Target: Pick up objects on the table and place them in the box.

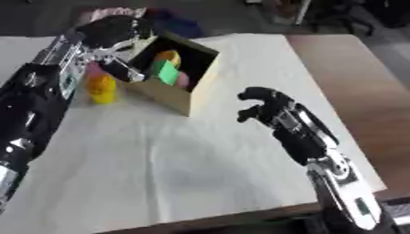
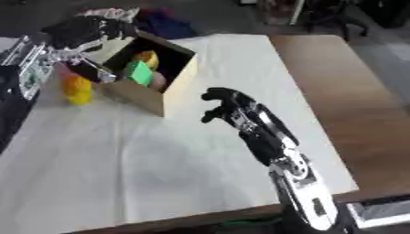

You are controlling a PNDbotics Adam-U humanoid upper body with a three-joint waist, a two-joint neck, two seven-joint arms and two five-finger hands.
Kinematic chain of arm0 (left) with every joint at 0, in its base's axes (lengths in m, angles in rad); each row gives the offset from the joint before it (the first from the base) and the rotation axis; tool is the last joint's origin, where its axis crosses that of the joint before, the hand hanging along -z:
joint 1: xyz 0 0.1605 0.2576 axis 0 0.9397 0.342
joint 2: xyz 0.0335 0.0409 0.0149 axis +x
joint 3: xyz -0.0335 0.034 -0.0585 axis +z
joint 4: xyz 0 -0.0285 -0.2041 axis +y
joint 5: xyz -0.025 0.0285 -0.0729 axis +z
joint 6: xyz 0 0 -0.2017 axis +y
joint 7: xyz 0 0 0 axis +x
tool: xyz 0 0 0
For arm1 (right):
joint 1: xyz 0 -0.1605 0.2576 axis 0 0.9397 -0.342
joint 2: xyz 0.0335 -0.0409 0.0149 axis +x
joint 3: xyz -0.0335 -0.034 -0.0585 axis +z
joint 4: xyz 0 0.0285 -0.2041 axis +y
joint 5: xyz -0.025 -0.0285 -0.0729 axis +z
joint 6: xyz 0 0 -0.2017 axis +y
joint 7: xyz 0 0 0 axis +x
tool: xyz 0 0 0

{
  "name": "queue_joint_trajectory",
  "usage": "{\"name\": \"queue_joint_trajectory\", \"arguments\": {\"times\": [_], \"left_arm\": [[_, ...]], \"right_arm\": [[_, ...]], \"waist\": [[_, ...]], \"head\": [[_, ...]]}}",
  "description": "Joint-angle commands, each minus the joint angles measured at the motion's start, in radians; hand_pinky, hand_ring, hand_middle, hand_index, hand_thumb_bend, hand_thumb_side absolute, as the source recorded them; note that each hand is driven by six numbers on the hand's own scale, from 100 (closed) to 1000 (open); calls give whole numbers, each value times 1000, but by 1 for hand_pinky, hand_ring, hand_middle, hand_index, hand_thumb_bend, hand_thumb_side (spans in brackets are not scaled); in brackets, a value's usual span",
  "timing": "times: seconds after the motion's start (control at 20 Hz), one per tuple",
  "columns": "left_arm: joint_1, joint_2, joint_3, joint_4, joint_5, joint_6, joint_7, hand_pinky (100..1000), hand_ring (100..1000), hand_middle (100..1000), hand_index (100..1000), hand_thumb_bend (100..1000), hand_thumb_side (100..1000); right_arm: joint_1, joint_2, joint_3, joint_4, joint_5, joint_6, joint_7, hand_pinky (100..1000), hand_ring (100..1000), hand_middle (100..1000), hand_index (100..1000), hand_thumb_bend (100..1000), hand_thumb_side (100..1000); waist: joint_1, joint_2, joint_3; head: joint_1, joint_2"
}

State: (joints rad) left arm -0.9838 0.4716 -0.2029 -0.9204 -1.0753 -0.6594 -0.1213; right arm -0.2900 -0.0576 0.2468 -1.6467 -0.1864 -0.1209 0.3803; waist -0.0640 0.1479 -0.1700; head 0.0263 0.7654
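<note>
A tan, open-topped cardboard box (image 1: 188, 82) is seen toward the far left of a table covered with a white cloth (image 1: 200, 160), with bare brown wood (image 1: 352, 77) exposed along the right side. Inside the box a green block (image 1: 166, 72), an orange-yellow rounded object (image 1: 168, 57) and a pink rounded object (image 1: 184, 80) are contained. A yellow, rounded object (image 1: 102, 89) is stood on the cloth just beside the box's left wall, outside it.

The black left hand (image 1: 112, 32) is held at the box's far left rim, above the opening; its fingers are open, but whether anything is held in them cannot be told. The black right hand (image 1: 260, 105) is raised over the cloth to the right of the box, apart from it, with its fingers open and nothing gripped.
</note>
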Motion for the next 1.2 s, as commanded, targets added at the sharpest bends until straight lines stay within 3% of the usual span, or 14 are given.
{"name": "queue_joint_trajectory", "arguments": {"times": [0.05, 0.1, 0.15, 0.2, 0.4, 0.65, 1.2], "left_arm": [[-12, 90, 7, -67, 111, -10, -74, 805, 728, 794, 880, 327, 254], [-7, 112, 10, -82, 147, -2, -100, 799, 708, 777, 866, 305, 256], [-3, 133, 13, -92, 180, 8, -129, 797, 699, 771, 863, 305, 184], [1, 152, 15, -97, 207, 18, -163, 796, 695, 765, 859, 289, 274], [22, 198, 18, -92, 246, 29, -324, 803, 715, 775, 867, 336, 345], [46, 203, 26, -49, 183, 10, -475, 803, 725, 777, 867, 405, 404], [73, 150, 42, 38, 60, -5, -465, 798, 718, 781, 876, 431, 418]], "right_arm": [[-7, -15, -9, -11, 3, -5, -4, 838, 631, 788, 847, 100, 685], [-6, -17, -10, -11, 4, -5, -5, 838, 631, 788, 847, 100, 685], [-5, -19, -11, -10, 5, -6, -6, 838, 631, 788, 847, 100, 685], [-5, -21, -12, -10, 6, -6, -7, 838, 631, 788, 847, 100, 685], [-3, -25, -14, -10, 8, -7, -8, 838, 631, 788, 847, 100, 684], [-3, -25, -16, -10, 9, -8, -10, 839, 631, 789, 847, 100, 684], [-5, -23, -15, -11, 8, -8, -8, 840, 632, 789, 847, 100, 685]], "waist": [[0, -21, 5], [2, -22, 9], [4, -22, 12], [5, -23, 15], [8, -25, 21], [7, -26, 21], [3, -22, 18]], "head": [[-14, 5], [-20, 5], [-22, 5], [-25, 5], [-32, 5], [-37, 5], [-34, 5]]}}
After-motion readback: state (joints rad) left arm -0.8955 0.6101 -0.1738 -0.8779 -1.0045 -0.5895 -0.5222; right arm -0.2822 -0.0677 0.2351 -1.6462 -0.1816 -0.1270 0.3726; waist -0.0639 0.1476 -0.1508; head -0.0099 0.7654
